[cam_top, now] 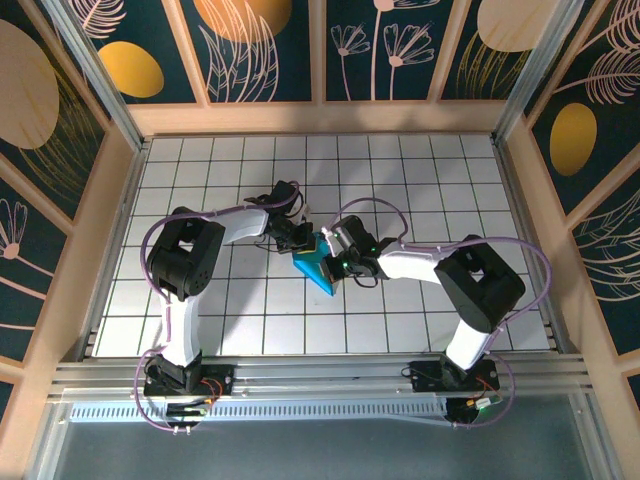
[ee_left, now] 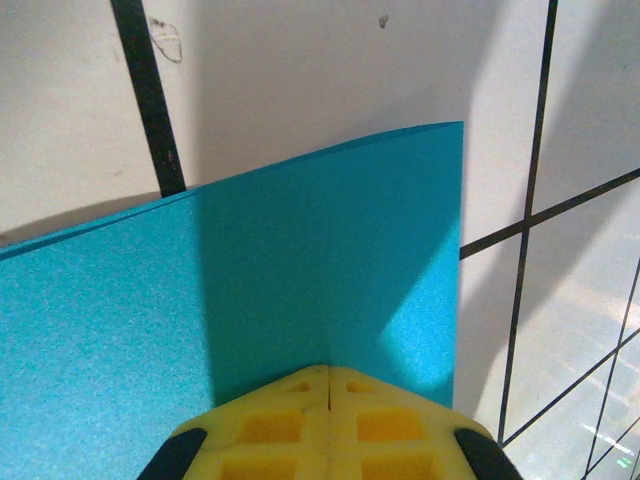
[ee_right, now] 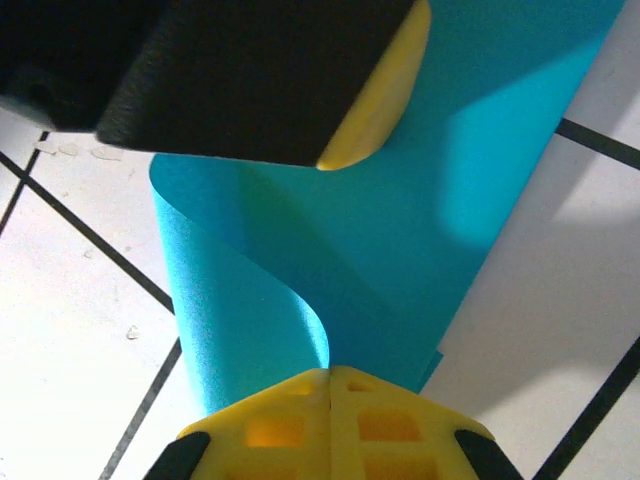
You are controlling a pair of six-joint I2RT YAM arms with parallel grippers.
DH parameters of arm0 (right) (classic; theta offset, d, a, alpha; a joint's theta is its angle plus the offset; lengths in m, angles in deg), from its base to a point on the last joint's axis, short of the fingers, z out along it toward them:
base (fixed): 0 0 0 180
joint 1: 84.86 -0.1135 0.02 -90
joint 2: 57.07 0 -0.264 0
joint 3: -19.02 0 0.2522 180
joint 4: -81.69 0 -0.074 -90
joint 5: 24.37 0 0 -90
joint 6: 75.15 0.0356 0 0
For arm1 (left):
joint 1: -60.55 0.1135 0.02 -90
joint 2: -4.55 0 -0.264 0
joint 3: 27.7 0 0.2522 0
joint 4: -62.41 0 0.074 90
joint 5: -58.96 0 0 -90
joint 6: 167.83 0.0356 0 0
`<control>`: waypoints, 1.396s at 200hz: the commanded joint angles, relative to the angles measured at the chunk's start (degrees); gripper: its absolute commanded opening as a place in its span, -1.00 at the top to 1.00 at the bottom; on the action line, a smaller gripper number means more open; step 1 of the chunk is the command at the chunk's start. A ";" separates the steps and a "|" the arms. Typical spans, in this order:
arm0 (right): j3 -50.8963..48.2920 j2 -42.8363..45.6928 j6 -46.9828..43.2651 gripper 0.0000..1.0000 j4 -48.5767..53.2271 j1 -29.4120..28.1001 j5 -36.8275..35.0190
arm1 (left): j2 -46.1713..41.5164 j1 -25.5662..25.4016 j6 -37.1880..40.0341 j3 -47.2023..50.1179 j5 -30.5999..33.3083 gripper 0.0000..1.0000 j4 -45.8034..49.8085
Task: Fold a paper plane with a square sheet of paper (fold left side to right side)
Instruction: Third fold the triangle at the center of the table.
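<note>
Top external view: blue sheet of paper [cam_top: 322, 270] lies near the middle of the gridded desk [cam_top: 430, 180], partly doubled over, with both arms meeting above it; left fingers [cam_top: 303, 240] at its far left edge, right fingers [cam_top: 329, 244] just beside them. From this height I cannot tell how either pair of fingers stands. Left wrist view: left fingers [ee_left: 300, 400] pressed together with no gap, tips against the flat-lying part of the sheet [ee_left: 250, 290]; pinched or merely touching, cannot tell. Right wrist view adds what the others lack: the sheet [ee_right: 400, 230] rolls over in a soft, uncreased loop, and the right fingers [ee_right: 300, 400] are closed together, apparently nipping that loop's edge; the left fingers [ee_right: 375, 95] sit at the far end. Handling, judged: very light, limp, smooth, springs back until creased, tears or crumples under a hard pull. Best held at edges or corners with a gentle pinch, edges aligned before pressing flat.
</note>
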 commanded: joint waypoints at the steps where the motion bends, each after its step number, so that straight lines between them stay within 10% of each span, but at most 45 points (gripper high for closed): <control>1: 1.04 -0.97 0.97 1.00 0.36 0.39 -1.11 | 2.16 -0.45 0.28 1.12 3.16 1.00 1.37; 279: 0.71 -3.85 1.01 1.00 0.75 0.48 -2.32 | 1.97 -0.59 0.28 0.42 2.81 0.97 1.52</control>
